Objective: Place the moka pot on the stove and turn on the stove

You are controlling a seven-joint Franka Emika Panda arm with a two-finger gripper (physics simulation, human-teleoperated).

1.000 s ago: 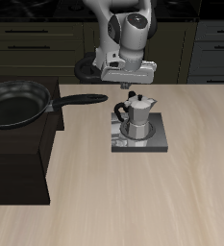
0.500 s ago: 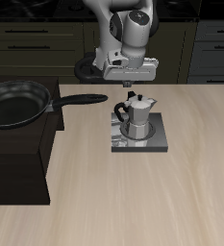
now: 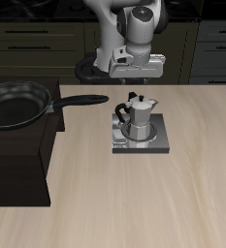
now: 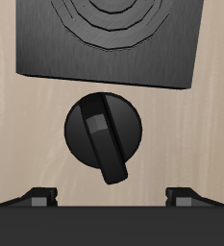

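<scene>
Wrist view is showing the gripper [image 4: 112, 199] with fingers apart, holding nothing, hovering over the black knob [image 4: 103, 135]. Exterior view is showing the moka pot [image 3: 138, 117] sitting on the stove [image 3: 141, 137], near the table's middle. Descending off-centre risks the fingers straddling badly and slipping. The pot is hiding part of the burner; fingertips are in view.

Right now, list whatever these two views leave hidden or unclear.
1. Exterior view: the knob of the stove is too small to pick out beside the moka pot.
2. Wrist view: the frame edge cuts off the stove plate, and the pot cannot be made out there.
3. Wrist view: the knob has no visible on/off mark, so its setting is unclear.
4. Wrist view: only the fingertips of the gripper show.
</scene>
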